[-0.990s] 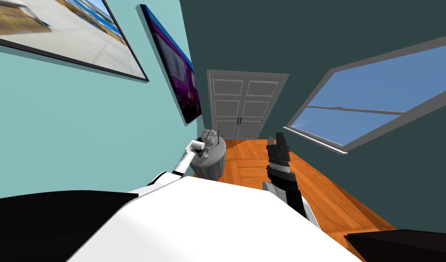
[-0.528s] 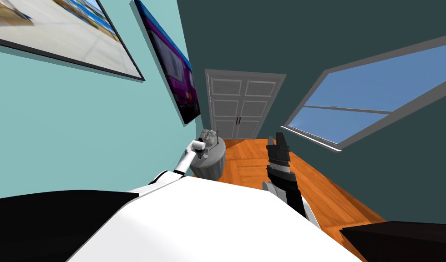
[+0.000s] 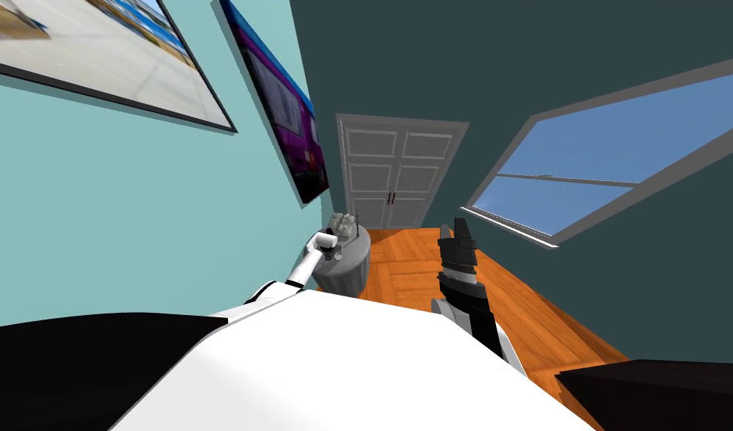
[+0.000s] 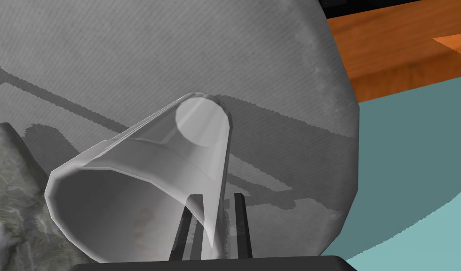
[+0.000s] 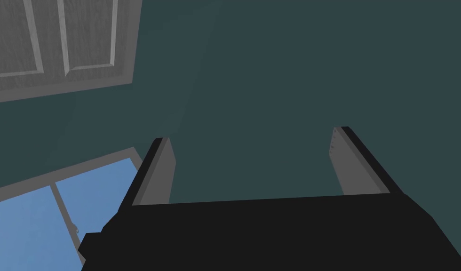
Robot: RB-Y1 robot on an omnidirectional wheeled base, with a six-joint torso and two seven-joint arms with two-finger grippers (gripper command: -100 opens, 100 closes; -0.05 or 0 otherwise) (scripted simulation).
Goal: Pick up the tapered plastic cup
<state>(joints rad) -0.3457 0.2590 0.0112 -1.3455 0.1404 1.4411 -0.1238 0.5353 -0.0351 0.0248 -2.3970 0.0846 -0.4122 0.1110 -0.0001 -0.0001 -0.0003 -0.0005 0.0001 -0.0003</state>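
We find our body moved only slightly this past second: the left gripper [image 4: 214, 200] stays clamped on the cup [image 4: 178, 155] wall above the table [image 4: 131, 56], seemingly lifted clear. Our right gripper [image 5: 253, 162] idles, fingers apart. We judge the pickup near complete.

Home interior, narrow room: large framed pictures [image 3: 96, 60] on teal wall, panelled double door [image 3: 395, 172], big window [image 3: 582, 164] (blue sky beyond), orange wood floor [image 3: 425, 280], small round grey table [image 3: 350, 271].
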